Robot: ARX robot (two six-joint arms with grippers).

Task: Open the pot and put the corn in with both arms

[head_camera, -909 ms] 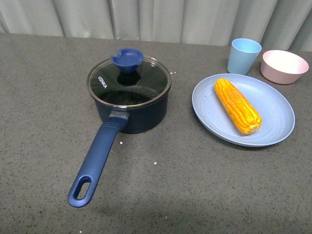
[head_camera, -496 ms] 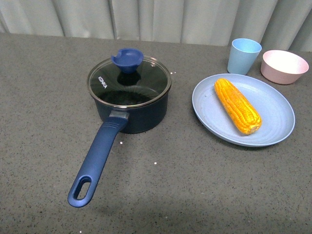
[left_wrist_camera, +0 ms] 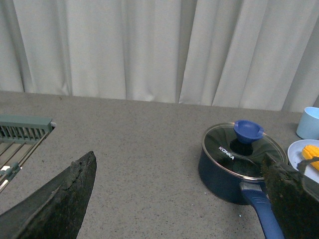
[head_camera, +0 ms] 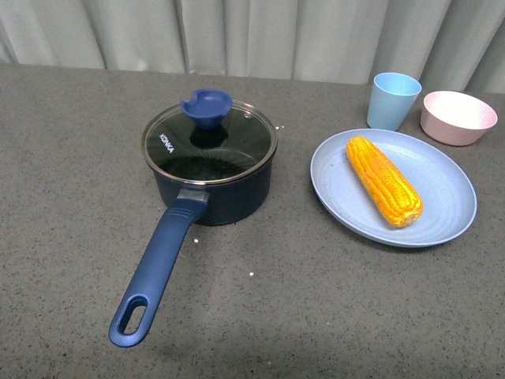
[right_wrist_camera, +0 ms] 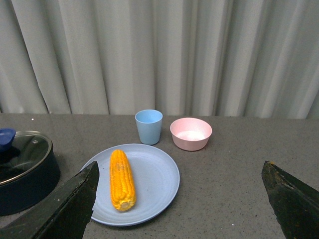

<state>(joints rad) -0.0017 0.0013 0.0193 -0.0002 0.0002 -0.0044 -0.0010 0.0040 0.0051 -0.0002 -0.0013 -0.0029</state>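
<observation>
Navy saucepan [head_camera: 213,189] is capped by glass lid [head_camera: 237,146], tapered kernelled corn cob [head_camera: 384,181] is laid on smooth plate [head_camera: 446,217], left gripper [left_wrist_camera: 179,157] and right gripper [right_wrist_camera: 180,164] are spread apart.

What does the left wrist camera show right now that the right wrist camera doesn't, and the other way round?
Only the left wrist view shows a slatted rack at the table's edge and the blue handle of the pot. Only the right wrist view shows the pink bowl, and it shows the corn cob and plate whole, where the left wrist view catches only slivers. Both show the lidded pot, the pale blue cup, the grey table and the curtain.
</observation>
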